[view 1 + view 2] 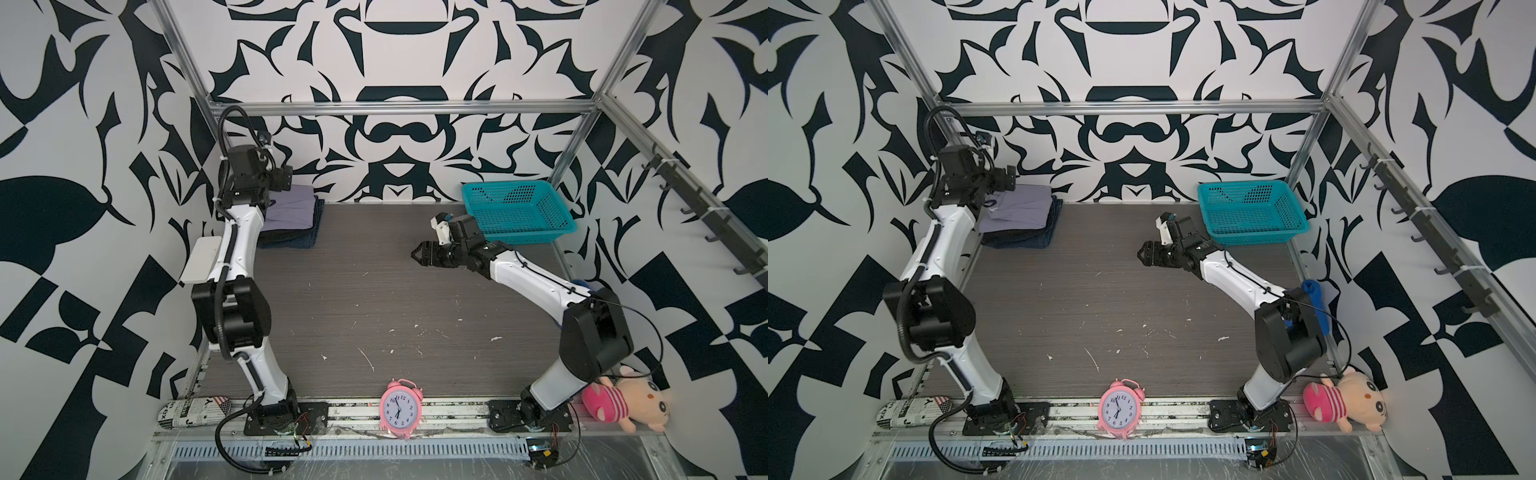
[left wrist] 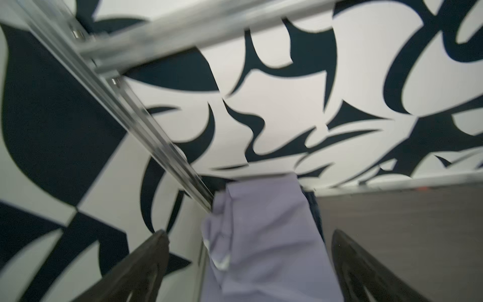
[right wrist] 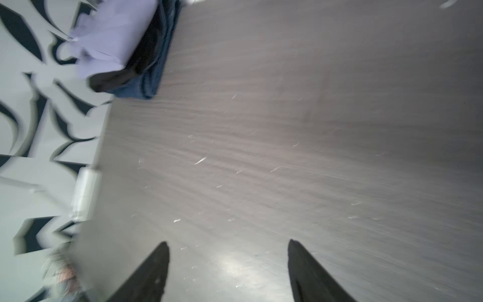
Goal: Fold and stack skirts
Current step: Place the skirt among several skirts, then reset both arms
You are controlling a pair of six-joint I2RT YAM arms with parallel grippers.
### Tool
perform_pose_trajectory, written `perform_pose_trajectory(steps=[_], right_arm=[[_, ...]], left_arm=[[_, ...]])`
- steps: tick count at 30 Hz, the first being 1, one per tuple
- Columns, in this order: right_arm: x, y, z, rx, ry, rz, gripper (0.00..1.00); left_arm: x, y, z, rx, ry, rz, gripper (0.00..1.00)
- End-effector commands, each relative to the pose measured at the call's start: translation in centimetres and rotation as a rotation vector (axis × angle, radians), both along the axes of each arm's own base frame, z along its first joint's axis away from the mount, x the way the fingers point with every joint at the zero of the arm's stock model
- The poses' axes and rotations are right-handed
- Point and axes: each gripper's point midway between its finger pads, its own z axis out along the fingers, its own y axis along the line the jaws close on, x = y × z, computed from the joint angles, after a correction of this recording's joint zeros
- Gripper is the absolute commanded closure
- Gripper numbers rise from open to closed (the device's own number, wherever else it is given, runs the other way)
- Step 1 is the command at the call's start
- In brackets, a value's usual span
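Far off to the side of the basket, the left gripper hangs spread wide and empty over the pile. It could snag the loose corner of the lavender skirt and drag it off the black skirt and denim skirt. The right gripper is spread and empty too. The pile's long side seems to run crossways to the basket.

Top views overhead, facing back wall; wrist views close, sharing skirt stack.
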Motion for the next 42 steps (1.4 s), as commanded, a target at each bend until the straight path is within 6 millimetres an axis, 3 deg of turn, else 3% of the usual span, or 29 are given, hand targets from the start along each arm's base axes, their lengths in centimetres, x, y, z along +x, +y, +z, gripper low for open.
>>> perform_pose_trajectory(steps=[1, 2, 5, 7, 9, 11, 13, 16, 20, 24, 26, 28, 32, 35, 38, 42], right_arm=[[2.4, -6.3, 4.5, -0.204, -0.314, -0.226, 0.13], [2.4, -8.2, 5.3, -0.261, -0.39, -0.29, 0.09], [1.1, -12.8, 6.6, -0.41, -0.535, -0.437, 0.02], [-0.4, -15.1, 7.0, -0.488, -0.615, -0.498, 0.02], [-2.0, -16.8, 7.0, -0.536, -0.696, -0.534, 0.01], [-3.2, -19.0, 6.4, -0.581, -0.722, -0.596, 0.01], [-3.7, -20.7, 4.8, -0.597, -0.702, -0.625, 0.01], [-3.6, -22.1, 1.8, -0.598, -0.658, -0.635, 0.01], [-2.6, -22.5, -1.9, -0.592, -0.606, -0.628, 0.01], [-1.5, -22.3, -1.7, -0.559, -0.644, -0.605, 0.0], [-1.1, -23.4, -2.5, -0.538, -0.561, -0.638, 0.0], [-0.8, -23.3, -3.8, -0.544, -0.467, -0.566, 0.0], [-2.3, -24.6, -3.1, -0.552, -0.56, -0.631, 0.0], [-2.5, -24.9, -6.2, -0.595, -0.401, -0.588, 0.0], [-2.9, -24.4, -6.3, -0.541, -0.544, -0.584, 0.0], [-2.7, -23.7, -7.0, -0.532, -0.6, -0.545, 0.0]], left_arm=[[-4.3, -4.2, -1.3, -0.099, -0.054, 0.007, 0.01], [-6.2, -5.8, -2.4, -0.074, -0.061, 0.005, 0.01], [-10.8, -8.0, -5.6, -0.102, -0.089, 0.076, 0.01], [-13.6, -7.3, -7.5, -0.17, -0.106, 0.177, 0.01], [-16.3, -5.5, -10.9, -0.197, -0.064, 0.31, 0.01], [-19.4, -2.9, -14.6, -0.197, -0.008, 0.465, 0.01], [-21.0, -2.3, -17.3, -0.168, 0.02, 0.467, 0.0], [-22.3, -1.9, -17.2, -0.155, -0.013, 0.451, 0.0], [-22.4, -2.4, -17.7, -0.119, -0.108, 0.349, 0.01], [-21.8, -1.9, -20.3, -0.181, -0.15, 0.266, 0.01], [-21.3, -2.2, -19.9, -0.198, -0.214, 0.218, 0.01], [-20.4, -2.6, -20.1, -0.194, -0.186, 0.19, 0.01], [-18.7, -3.4, -21.1, -0.148, -0.13, 0.128, 0.0], [-18.2, -2.4, -21.3, -0.16, -0.164, 0.142, 0.0], [-17.6, -2.0, -22.4, -0.181, -0.133, 0.141, 0.0], [-16.9, -2.4, -24.1, -0.191, -0.101, 0.1, 0.01]])
